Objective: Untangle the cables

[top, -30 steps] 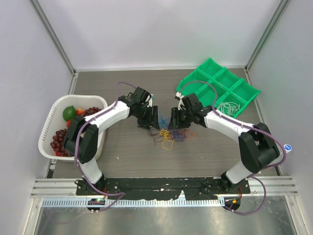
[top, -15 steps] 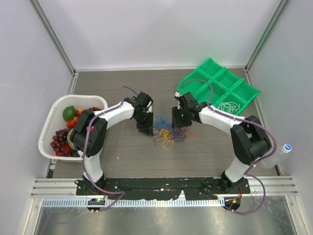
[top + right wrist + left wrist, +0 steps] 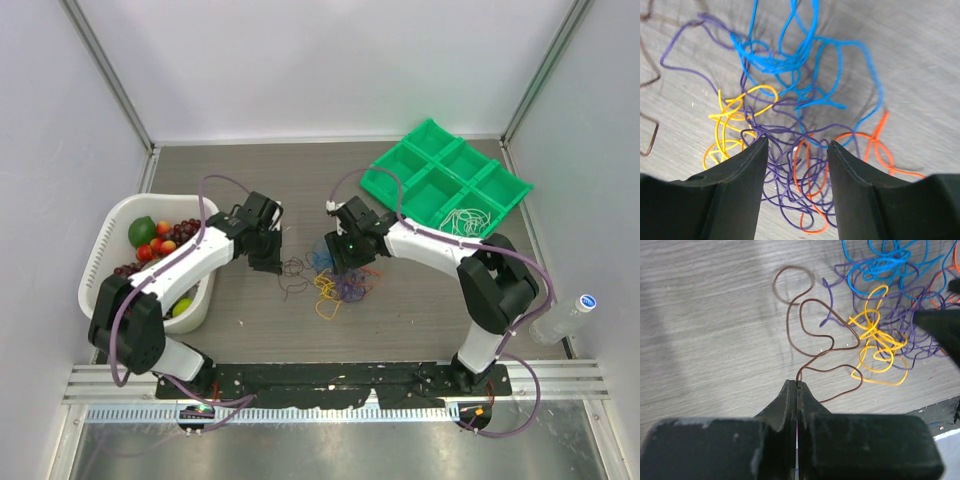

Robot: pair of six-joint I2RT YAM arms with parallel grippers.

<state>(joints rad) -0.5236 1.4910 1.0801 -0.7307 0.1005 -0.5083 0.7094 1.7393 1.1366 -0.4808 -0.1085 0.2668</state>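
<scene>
- Now the left claw (image 3: 797, 386) is closed tight, pinching a brown cable (image 3: 812, 300).
- The right claw (image 3: 797, 145) is spread apart over the tangled cables (image 3: 785, 62).

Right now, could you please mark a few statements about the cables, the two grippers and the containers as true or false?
1. The left gripper is shut on the thin brown cable. True.
2. The right gripper is clamped on a blue cable. False: its jaws stand open over purple strands and orange strands.
3. The green plastic compartment tray holds white cables in one compartment. True.
4. The white plastic basket of fruit stands at the right. False: it stands at the far left of the top view.
</scene>
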